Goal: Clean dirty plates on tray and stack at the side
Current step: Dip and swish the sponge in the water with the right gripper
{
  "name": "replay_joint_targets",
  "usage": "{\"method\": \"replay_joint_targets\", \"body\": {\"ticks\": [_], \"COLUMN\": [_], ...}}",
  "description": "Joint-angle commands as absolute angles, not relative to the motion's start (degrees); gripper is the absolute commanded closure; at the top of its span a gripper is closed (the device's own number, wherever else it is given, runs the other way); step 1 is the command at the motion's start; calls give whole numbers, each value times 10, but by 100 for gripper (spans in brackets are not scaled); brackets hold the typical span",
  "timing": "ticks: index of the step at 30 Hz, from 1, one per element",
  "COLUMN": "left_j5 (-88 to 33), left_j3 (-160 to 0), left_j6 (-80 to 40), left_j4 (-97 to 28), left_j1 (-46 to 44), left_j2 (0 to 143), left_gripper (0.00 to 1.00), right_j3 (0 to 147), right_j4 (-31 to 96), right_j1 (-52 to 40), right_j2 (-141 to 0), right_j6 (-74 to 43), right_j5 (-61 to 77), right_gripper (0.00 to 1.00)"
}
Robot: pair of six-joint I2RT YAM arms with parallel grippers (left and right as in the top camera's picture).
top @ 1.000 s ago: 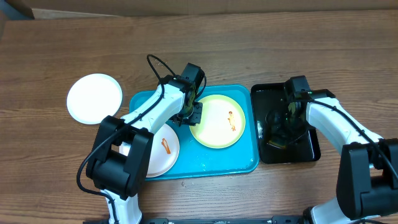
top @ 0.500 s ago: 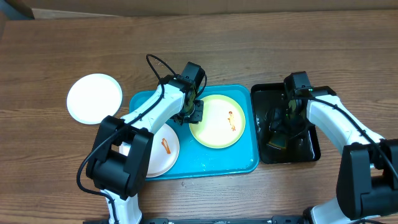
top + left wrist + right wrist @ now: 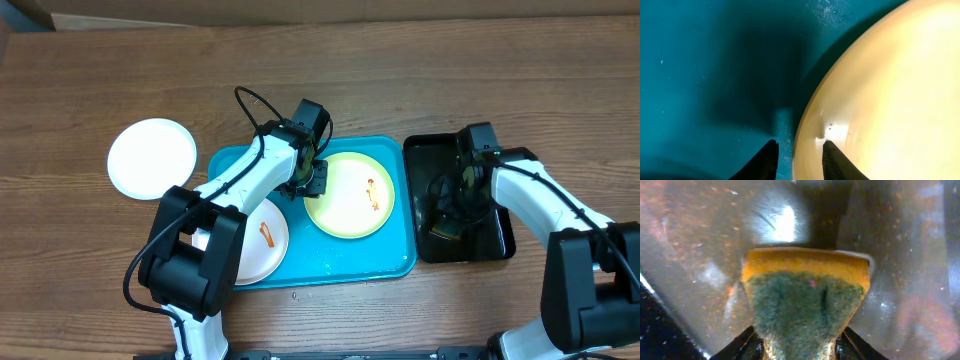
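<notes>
Nearest the robot, at the near left corner of the large rectangular turquoise plastic tray [image 3: 340, 262], lies a round, shallow smeared white plate [image 3: 268, 250]. It carries a short orange-red streak [image 3: 266, 235], and the left arm crosses over part of it.

A little farther in, on the right, the right gripper [image 3: 450, 205] hangs over a smaller narrow black tray [image 3: 430, 150] that sits just beside the turquoise one. In the right wrist view its fingers [image 3: 747, 345] press in on both sides of a yellow sponge with a green scouring face [image 3: 805, 300]. The sponge narrows where they squeeze it, so the jaws are closed on it. The wet black floor shines behind.

Level with it, a round pale yellow-green plate [image 3: 345, 205] fills the far right part of the turquoise tray, with small orange-red marks [image 3: 372, 190] near its right side. The left gripper [image 3: 312, 180] sits at this plate's left rim. In the left wrist view its jaws stand a little apart astride that rim, one fingertip [image 3: 769, 157] over the tray floor and the other over the plate. Whether they actually pinch the rim I cannot tell.

Farther left, off the tray, a round plain white plate [image 3: 152, 158] rests alone on the brown wooden table [image 3: 400, 70].
</notes>
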State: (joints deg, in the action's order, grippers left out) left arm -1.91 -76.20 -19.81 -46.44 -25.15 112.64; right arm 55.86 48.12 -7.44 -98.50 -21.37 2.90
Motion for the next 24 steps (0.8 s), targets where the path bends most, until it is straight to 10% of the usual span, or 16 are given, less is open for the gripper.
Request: {"method": "replay_joint_targets", "body": {"ticks": [1,6,24], "left_j5": [-26,-20,2], "left_j3": [-761,-761,-761], "left_j6": [-210,-210,-229], "left_j4": [-462,-462,-463], "left_j1": [-255,-254,-246], "left_j2": [1131,1131,1131], "left_gripper": [71,73,90], "right_j3": [553,553,631], "right_j4": [468,455,506], "right_j1": [-74,-74,-74], "right_j2": [-972,-972,-971], "right_j6": [-226,-226,-155], "right_j5": [25,25,10], "right_gripper": [67,96,96]}}
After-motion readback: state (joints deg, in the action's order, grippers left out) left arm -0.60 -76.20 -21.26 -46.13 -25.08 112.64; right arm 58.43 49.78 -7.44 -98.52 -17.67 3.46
